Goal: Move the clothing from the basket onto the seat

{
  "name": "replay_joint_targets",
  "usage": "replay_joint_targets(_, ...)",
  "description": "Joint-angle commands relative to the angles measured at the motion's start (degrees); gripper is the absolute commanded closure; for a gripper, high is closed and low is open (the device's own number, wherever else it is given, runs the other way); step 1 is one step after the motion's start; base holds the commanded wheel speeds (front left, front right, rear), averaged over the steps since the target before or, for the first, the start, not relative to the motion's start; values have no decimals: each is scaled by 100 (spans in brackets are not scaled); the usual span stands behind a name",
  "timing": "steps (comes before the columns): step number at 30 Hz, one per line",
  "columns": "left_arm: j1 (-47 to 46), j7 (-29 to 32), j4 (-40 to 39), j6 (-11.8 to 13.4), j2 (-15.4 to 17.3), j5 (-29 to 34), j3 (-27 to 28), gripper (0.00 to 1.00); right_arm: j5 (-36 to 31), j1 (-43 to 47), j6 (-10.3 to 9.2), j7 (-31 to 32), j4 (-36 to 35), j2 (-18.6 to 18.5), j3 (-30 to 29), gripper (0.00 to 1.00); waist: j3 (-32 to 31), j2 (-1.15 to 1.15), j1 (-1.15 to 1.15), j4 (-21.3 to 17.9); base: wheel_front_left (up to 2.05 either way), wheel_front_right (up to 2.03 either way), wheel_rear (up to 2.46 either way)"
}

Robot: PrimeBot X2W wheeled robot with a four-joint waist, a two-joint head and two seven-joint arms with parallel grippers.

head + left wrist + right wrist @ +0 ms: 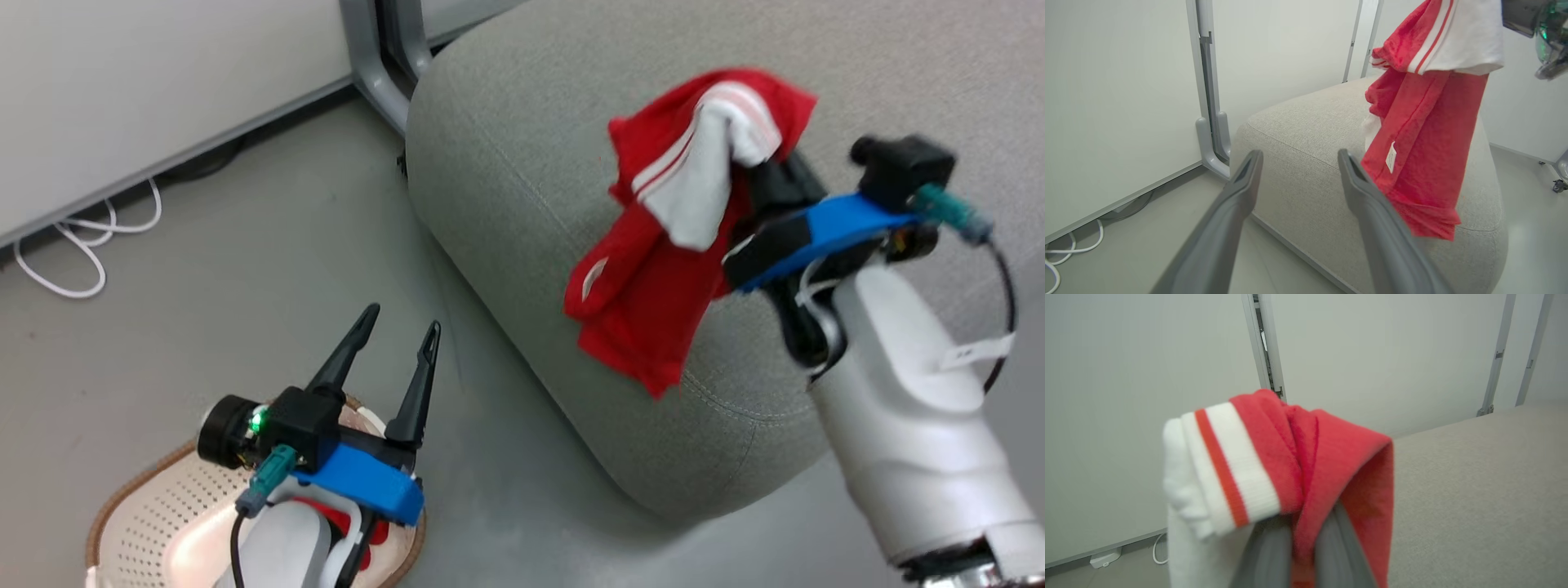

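Observation:
A red garment with white striped trim [653, 269] hangs from my right gripper [755, 175], which is shut on it above the grey seat [522, 163]. The same garment [1306, 457] drapes over the right fingers [1274, 555], and it dangles in the left wrist view [1425, 134] in front of the seat [1306, 134]. My left gripper [400, 327] stands open and holds nothing, above the cream basket [155, 506] at the lower left. A bit of red clothing [343, 518] shows in the basket under the left wrist.
White cables [90, 245] lie on the grey floor by the white wall panel. A grey metal post [384, 57] stands just behind the seat's left corner. Open floor lies between basket and seat.

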Motion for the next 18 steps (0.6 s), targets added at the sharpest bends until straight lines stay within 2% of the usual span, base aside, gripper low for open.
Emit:
replay_joint_targets(1, -262, -28, -114, -4, 114, 46, -23, 0, -32, -451, 1, 2, 40, -171, -368, 100, 611, 0, -1, 179, 0, 0, 0)
replay_joint_targets(10, -896, -27, -646, 34, 461, 239, 20, 0, -260, -1856, 1, 43, 161, -1076, -1886, 100, 1876, 0, -1, 531, 0, 0, 0)
replay_joint_targets(18, -1114, 8, -1178, 120, 699, 376, 108, 0, -501, -2327, 1, 14, 343, -1386, -2608, 100, 2739, 0, -1, 726, 0, 0, 0)
